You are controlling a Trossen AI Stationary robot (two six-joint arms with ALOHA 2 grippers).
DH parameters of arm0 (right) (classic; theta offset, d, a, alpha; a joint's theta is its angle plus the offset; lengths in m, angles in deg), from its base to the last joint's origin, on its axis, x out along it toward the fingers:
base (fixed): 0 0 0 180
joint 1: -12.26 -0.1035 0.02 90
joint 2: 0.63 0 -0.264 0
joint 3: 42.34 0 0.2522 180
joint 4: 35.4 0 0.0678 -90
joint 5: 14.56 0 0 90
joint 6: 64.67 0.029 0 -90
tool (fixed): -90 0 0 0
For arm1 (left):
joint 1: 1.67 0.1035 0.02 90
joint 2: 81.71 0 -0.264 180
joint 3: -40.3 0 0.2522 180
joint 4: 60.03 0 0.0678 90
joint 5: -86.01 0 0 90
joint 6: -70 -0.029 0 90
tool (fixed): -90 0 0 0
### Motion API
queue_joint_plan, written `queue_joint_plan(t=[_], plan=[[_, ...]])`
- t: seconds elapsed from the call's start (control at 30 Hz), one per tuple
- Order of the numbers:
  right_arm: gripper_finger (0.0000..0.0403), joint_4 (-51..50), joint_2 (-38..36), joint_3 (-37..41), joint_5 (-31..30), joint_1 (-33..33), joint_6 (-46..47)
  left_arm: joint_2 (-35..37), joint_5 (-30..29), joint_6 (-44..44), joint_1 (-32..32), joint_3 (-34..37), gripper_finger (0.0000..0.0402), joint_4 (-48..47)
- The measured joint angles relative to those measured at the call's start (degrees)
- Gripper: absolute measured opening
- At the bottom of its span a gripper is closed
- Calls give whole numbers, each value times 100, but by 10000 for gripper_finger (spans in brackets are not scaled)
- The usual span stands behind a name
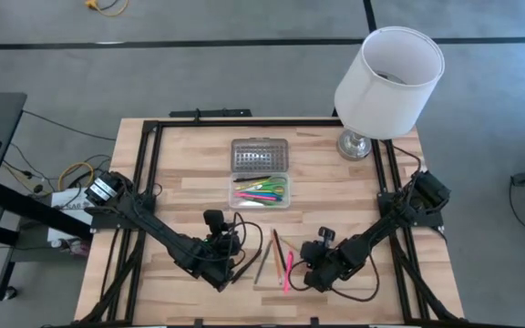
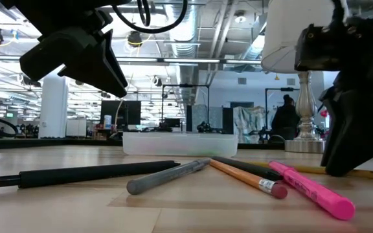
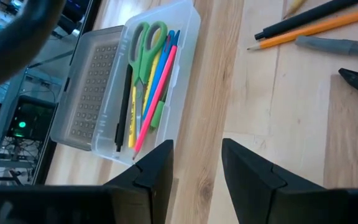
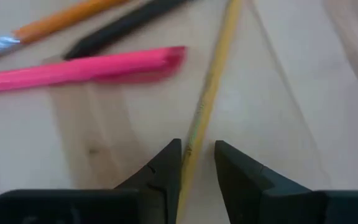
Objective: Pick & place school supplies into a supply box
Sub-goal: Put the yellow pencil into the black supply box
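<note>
The right gripper [image 4: 197,165] is low over the near right part of the wooden table [image 1: 190,173], its 2 fingers [image 4: 163,168] slightly parted with a thin yellow pencil [image 4: 211,81] running into the gap between them; whether the pads press on it cannot be told. Just beside that pencil lies a pink highlighter [image 4: 86,67], then a black pen [image 4: 126,25] and an orange pencil [image 4: 67,17] with a metal ferrule.

The left gripper [image 3: 196,165] hangs above the near middle of the table, its 2 fingers [image 3: 157,168] apart and holding nothing. From table height, a long black marker [image 2: 89,173] and a grey pen [image 2: 167,176] lie in front of it, left of the orange pencil and pink highlighter.

The supply box [image 1: 261,191] sits open at the table's centre, well apart from both grippers, its ribbed grey lid [image 1: 260,155] folded back on the far side. Inside lie green-handled scissors [image 3: 143,53] with pink, blue, yellow, green and black pens side by side.

A white-shaded lamp [image 1: 386,77] stands at the far right corner.
</note>
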State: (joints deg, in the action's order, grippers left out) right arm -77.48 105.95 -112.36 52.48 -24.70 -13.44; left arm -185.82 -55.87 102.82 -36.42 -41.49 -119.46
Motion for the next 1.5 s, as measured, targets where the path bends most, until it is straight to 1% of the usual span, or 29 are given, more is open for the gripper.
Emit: queue_joint_plan(t=[0.13,0.37,0.43,0.57,0.67,0.77,0.83,0.9,1.0,1.1,1.3,1.5], plan=[[72,-278,-6,-1,228,131,131,0,0,1,0,-1,132,0],[11,-366,-56,-4,660,328,-31,0,-8,0,0,-2,132,-27],[6,-393,-100,-4,738,338,-31,0,-10,2,0,-2,132,-76],[15,-758,-245,4,868,336,286,0,-15,120,0,-2,132,-233],[12,-1343,-367,36,892,282,730,0,-75,157,0,-2,132,-272],[7,-1663,-467,59,908,253,870,0,-148,172,0,-2,132,-296],[9,-1681,-517,65,1023,285,795,-2,-151,170,1,-2,132,-296],[16,-1693,-590,69,1280,360,654,-2,-151,170,0,-2,132,-294],[34,-1693,-680,67,1612,538,407,-2,-151,170,0,-2,132,-295],[53,-1670,-704,62,1794,760,204,-2,-151,170,0,-2,132,-295],[77,-1633,-708,49,1875,1078,-75,-2,-149,188,0,-2,132,-293],[83,-1603,-663,38,1862,1167,-220,-2,-124,190,0,-2,132,-308]])
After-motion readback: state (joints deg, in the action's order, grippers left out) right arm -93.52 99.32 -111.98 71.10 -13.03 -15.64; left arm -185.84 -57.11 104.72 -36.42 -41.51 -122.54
